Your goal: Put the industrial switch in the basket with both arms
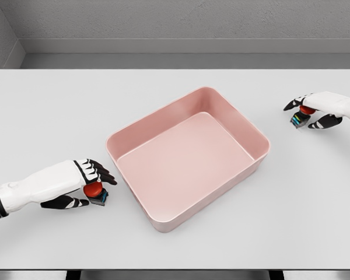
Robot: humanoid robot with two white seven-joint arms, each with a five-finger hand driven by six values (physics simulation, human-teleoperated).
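A pink rectangular basket [254,137] sits in the middle of the white table, turned at an angle, with nothing inside. At the lower left, a small switch with a red button [95,191] rests on the table, and my left hand [88,185] is curled over it, fingers above and thumb below. At the far right, a second red-button switch [301,116] stands on the table with my right hand [307,112] open around it from the right. Both switches are partly hidden by the fingers.
The white table [58,111] stretches wide around the basket, ending at a grey wall behind and a front edge near the bottom of the view. Each switch lies well apart from the basket's walls.
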